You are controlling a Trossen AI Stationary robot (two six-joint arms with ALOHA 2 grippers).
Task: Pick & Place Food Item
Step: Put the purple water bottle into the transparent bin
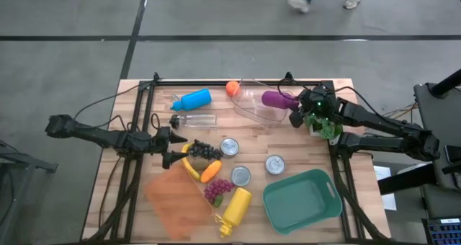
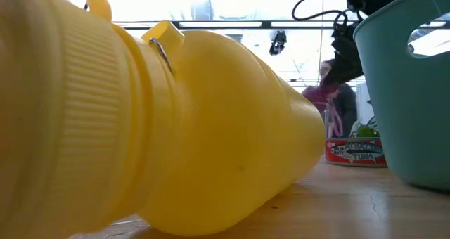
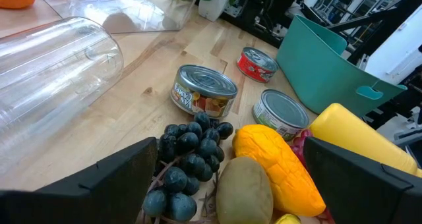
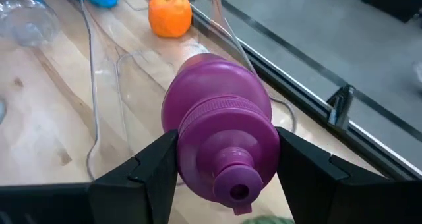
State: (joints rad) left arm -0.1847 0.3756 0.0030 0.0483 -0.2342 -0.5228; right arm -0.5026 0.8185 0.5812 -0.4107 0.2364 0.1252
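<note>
A purple bottle [image 4: 217, 112] lies nearly level over a clear plastic container [image 1: 253, 104] at the table's far right, with my right gripper [image 4: 227, 168] shut on it. An orange [image 4: 170, 13] rests on the table just beyond the container. On the left side my left gripper [image 1: 175, 148] is open, its fingers standing on either side of a pile of toy food without touching it. The pile holds black grapes [image 3: 188, 155], a brown kiwi-like piece [image 3: 244, 188] and an orange mango-like piece [image 3: 277, 165]. My right gripper pinches the purple bottle between its two fingers [image 4: 155, 168], at the shoulder [image 4: 224, 128] just behind the cap, one finger on each side. The fingers slant down from the table's right side. The cap [image 4: 234, 184] points back toward the wrist, and the bottle's body reaches out over the container.
Three tins [image 1: 229, 147] [image 1: 240, 176] [image 1: 275, 164] stand mid-table. A teal bin [image 1: 301, 200] sits near right, with a yellow bottle [image 1: 236, 209] and a cutting board [image 1: 176, 198] near centre. A blue bottle [image 1: 194, 99] and a clear bottle [image 1: 194, 120] lie far left. A small plant [image 1: 328, 127] stands beside the right arm.
</note>
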